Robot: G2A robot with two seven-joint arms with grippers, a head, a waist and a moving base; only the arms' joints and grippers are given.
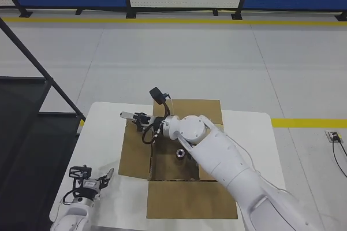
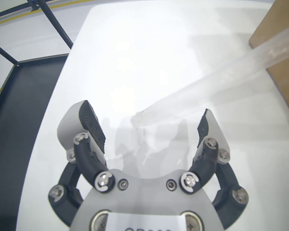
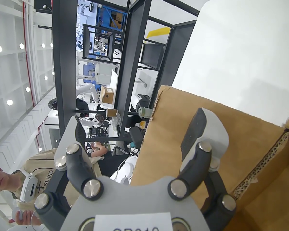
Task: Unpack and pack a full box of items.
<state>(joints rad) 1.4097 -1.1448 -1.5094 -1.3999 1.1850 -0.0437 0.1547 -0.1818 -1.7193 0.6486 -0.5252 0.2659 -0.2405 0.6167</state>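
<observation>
A white label is sitting on the left wrist plate and a like label on the right, the print on both cut off by the edge. The left gripper is hovering over the table near its left edge, well apart from the box, with fingers spread and pinching nothing. Its wrist view is showing a pale see-through strip running from between the fingers toward a box flap; I cannot tell what it is. The right arm is stretching across the box from the near right. The right gripper is pointing left over the far end of the left flap, its fingers wide apart and empty. Inside the open box, a small round item is lying on the bottom.
</observation>
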